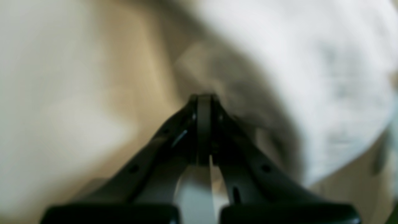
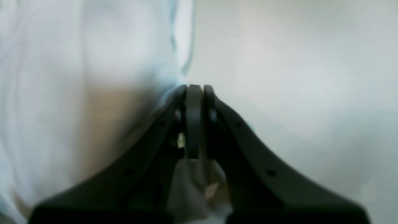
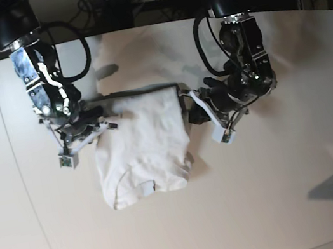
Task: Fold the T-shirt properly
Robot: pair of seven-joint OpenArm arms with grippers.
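Off-white tabletop (image 3: 272, 177); white T-shirt (image 3: 142, 148) lies on it, partly folded.

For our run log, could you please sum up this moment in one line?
stage: mid-fold | T-shirt: far edge lifted, rest on table | left pincer: shut on T-shirt | right pincer: shut on T-shirt

T-shirt (image 3: 141, 145) on table (image 3: 282, 194), between left gripper (image 3: 183, 101) and right gripper (image 3: 107, 112) (both at far corners).

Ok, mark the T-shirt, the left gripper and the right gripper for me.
T-shirt (image 3: 141, 145): base view, middle of the white cloth.
Left gripper (image 3: 183, 103): base view, shut tips at the shirt's upper corner.
Right gripper (image 3: 110, 115): base view, shut tips at the other upper corner.
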